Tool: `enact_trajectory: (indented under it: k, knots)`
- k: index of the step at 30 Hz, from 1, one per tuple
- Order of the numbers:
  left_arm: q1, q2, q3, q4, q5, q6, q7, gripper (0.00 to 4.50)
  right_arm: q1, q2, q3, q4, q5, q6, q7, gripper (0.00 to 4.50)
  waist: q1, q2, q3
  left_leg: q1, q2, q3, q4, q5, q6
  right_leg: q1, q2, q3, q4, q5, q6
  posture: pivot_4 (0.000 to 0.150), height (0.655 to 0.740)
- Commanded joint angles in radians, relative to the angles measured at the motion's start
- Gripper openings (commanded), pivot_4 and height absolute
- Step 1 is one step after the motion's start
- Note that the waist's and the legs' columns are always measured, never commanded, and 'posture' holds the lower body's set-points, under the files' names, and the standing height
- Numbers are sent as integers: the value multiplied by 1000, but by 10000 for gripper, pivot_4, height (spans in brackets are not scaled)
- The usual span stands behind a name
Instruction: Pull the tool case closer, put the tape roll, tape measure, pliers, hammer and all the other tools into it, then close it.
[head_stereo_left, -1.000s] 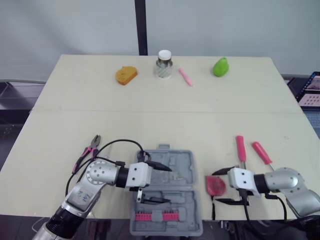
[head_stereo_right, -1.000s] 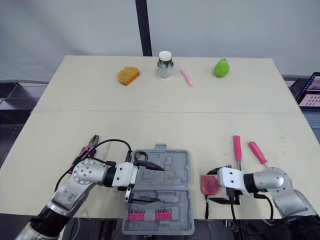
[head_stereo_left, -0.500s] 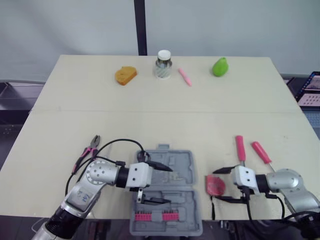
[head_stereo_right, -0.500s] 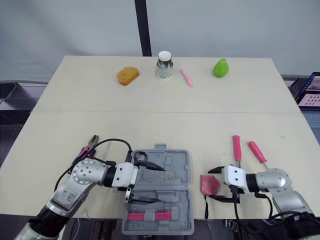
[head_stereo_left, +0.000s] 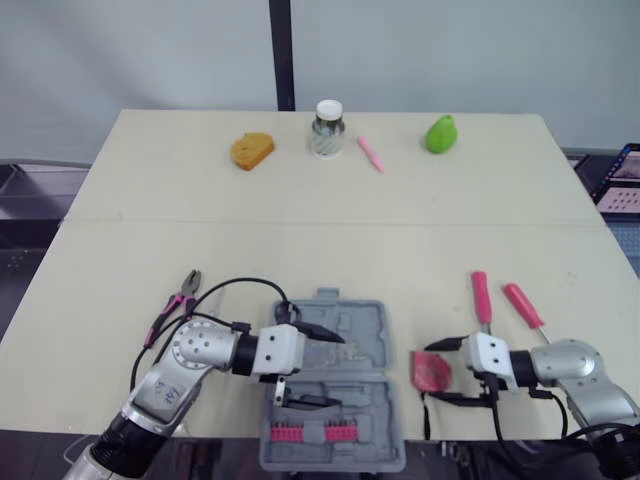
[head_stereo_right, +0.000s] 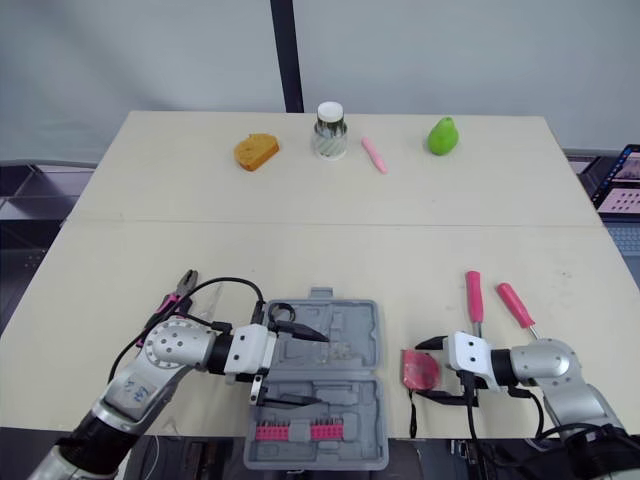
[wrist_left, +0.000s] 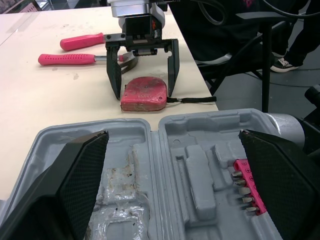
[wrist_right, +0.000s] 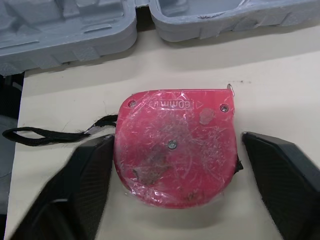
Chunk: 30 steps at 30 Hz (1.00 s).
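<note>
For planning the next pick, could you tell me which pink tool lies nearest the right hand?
The tape measure, inside the open right hand; the others lie farther off.

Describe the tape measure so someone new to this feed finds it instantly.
On the near edge of the beige table, look just right of the open grey tool case. The tape measure lies flat there, between the open fingers of the right hand. It is the only squat, rounded red block with a black wrist strap, unlike the long pink-handled tools beyond it.
</note>
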<state>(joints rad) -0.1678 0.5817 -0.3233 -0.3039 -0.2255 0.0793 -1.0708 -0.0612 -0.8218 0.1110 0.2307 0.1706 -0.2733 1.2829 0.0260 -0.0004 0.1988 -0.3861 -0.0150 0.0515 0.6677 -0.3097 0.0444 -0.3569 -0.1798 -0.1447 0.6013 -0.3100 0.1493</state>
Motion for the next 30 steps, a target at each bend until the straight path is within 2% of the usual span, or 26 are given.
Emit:
enact_trajectory:
  k: [1, 9, 14, 18, 21, 23, 27, 30]
  knots:
    - [-5, -4, -2, -35, 0, -4, 6, 45000, 8, 2, -3, -19, 8, 1, 3, 29034, 0, 0, 0, 0, 0, 0, 0, 0, 0, 0, 0, 0, 0, 0, 0, 1500, 7400]
    - [5, -6, 3, -35, -4, 1, 16, 45000, 2, -2, -7, -31, 14, 10, 5, 29044, 0, 0, 0, 0, 0, 0, 0, 0, 0, 0, 0, 0, 0, 0, 0, 1500, 7400]
    - [53, 5, 41, -29, -1, -4, 54, 45000, -48, -58, -6, -183, 39, 157, 41, 29044, -2, 0, 0, 0, 0, 0, 0, 0, 0, 0, 0, 0, 0, 0, 0, 1500, 7400]
    - [127, 3, 113, -55, -30, -4, 112, 45000, -156, -139, 19, -396, 79, 396, 92, 29044, -5, 1, 0, 0, 1, 0, 0, 0, 0, -1, 1, 0, 1, 0, 0, 1500, 7400]
    - [208, -5, 194, -85, -64, 1, 166, 45000, -335, -164, 84, -494, 37, 590, 99, 29044, -6, 1, 0, 0, 1, -1, 0, -1, -1, -1, 0, 1, 0, 0, 0, 1500, 7400]
    - [230, -10, 211, -94, -67, 5, 185, 45000, -396, -166, 113, -512, 34, 659, 104, 29044, -2, 1, 0, 0, 1, -1, 0, -1, -1, -1, 0, 1, 0, 0, 0, 1500, 7400]
    - [286, -7, 264, -87, -63, -22, 210, 45000, -588, -88, 271, -495, -56, 798, 101, 29044, -2, 1, 0, -2, 0, -4, 1, -1, -2, -1, 0, 0, -1, 0, -1, 1500, 7400]
    - [286, -14, 273, -78, -54, -34, 223, 45000, -636, -58, 338, -459, -103, 821, 100, 29044, 0, 1, 0, -2, 0, -4, 1, -1, -2, -2, 0, 0, 0, 0, -1, 1500, 7400]
